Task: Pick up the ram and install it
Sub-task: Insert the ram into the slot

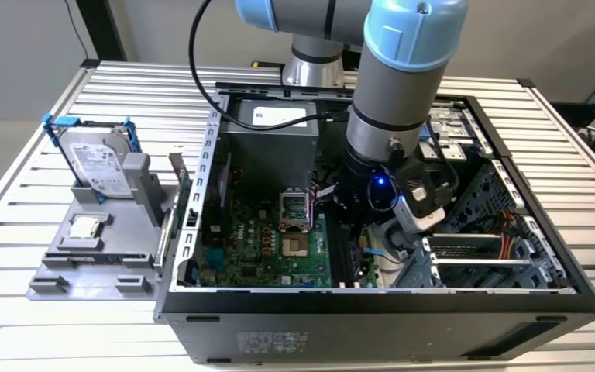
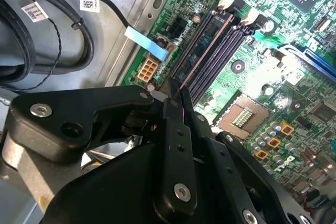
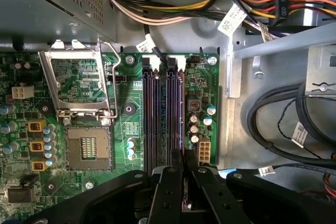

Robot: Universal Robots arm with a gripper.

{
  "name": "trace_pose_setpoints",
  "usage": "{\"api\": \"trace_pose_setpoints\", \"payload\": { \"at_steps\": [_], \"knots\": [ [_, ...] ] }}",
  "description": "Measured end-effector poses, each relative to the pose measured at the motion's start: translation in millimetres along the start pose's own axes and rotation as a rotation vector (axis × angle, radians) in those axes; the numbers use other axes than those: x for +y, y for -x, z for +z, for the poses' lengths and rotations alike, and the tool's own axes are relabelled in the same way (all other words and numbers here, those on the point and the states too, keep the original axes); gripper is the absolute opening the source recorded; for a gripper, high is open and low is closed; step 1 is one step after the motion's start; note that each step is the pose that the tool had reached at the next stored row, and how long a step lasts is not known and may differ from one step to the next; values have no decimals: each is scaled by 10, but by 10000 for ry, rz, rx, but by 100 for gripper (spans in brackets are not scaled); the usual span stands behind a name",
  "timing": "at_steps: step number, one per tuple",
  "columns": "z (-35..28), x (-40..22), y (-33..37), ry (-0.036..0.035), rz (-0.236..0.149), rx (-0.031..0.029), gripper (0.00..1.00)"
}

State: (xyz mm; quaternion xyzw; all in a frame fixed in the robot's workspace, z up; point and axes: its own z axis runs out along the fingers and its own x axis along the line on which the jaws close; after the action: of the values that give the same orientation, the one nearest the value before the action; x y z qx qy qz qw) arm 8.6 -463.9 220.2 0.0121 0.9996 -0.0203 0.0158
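The ram (image 2: 206, 50) is a thin dark stick seen edge-on, running from my fingertips along the outermost black slot of the green motherboard (image 1: 266, 249). In the first wrist view the ram (image 3: 181, 111) lines up with the slot nearest the case's cable side. My gripper (image 3: 184, 157) is shut on the ram's near end, its black fingers (image 2: 178, 129) pressed close on either side. In the exterior view the gripper (image 1: 358, 232) is down inside the open computer case, over the slots (image 3: 157, 114). I cannot tell whether the ram is seated in the slot.
An open CPU socket (image 3: 87, 145) with its raised metal latch lies beside the slots. Cable bundles (image 3: 173, 11) cross the case near the power supply (image 1: 269, 132). A drive cage (image 1: 483, 260) stands close by the arm. Outside the case, a hard drive (image 1: 96, 159) in a blue frame stands on a grey fixture (image 1: 101, 240).
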Motion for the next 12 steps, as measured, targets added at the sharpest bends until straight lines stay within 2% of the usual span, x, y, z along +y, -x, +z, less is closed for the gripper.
{"api": "trace_pose_setpoints", "payload": {
  "at_steps": [12],
  "knots": [
    [3,0,0,1,0,0,0]
  ]
}}
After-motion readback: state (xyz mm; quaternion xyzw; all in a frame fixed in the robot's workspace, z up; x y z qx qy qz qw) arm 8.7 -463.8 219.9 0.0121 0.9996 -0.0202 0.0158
